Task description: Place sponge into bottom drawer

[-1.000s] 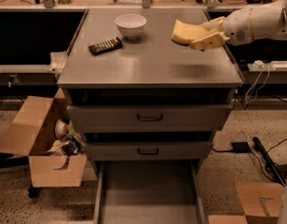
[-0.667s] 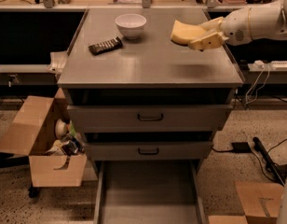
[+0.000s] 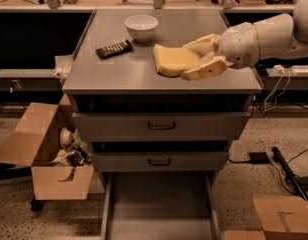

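The pale-yellow sponge (image 3: pixel 173 60) is held above the front right part of the grey cabinet top (image 3: pixel 104 71). My gripper (image 3: pixel 194 60) reaches in from the right and is shut on the sponge, with one finger behind it and one in front. The bottom drawer (image 3: pixel 159 206) is pulled out at floor level below the cabinet front, a shallow grey tray with nothing in it.
A white bowl (image 3: pixel 141 27) and a dark wrapped bar (image 3: pixel 114 49) sit on the cabinet top. Two shut grey drawers with dark handles (image 3: pixel 161 126) are above the open one. An open cardboard box (image 3: pixel 49 151) with clutter stands at the left, another box (image 3: pixel 284 216) at the right.
My gripper has carried the sponge to the left and toward the front edge of the cabinet top.
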Available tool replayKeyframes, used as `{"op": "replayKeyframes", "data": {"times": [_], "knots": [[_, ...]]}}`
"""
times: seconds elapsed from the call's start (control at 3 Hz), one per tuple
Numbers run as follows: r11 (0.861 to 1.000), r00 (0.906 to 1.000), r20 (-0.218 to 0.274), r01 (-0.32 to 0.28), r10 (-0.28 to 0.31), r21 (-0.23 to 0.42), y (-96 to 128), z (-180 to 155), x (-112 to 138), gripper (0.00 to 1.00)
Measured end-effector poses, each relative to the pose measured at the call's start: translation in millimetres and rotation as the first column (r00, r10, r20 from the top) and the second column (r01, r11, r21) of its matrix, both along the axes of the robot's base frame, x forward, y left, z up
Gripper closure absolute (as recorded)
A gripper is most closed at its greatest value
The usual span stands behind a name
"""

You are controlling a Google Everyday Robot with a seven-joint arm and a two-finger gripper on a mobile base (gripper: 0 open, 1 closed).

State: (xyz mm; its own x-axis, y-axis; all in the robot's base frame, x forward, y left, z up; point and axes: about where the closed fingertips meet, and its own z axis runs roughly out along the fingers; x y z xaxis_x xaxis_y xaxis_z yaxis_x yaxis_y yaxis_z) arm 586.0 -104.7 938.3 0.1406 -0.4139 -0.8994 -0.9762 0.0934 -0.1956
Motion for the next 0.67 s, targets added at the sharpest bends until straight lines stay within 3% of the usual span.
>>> {"op": "replayKeyframes", "data": {"times": [0.33, 0.67], "knots": [[1.000, 1.0000, 0.001, 0.002, -0.002, 0.000, -1, 1, 1, 1.00], [1.000, 0.9989, -0.039, 0.025, -0.025, 0.001, 0, -12, -2, 1.00]]}}
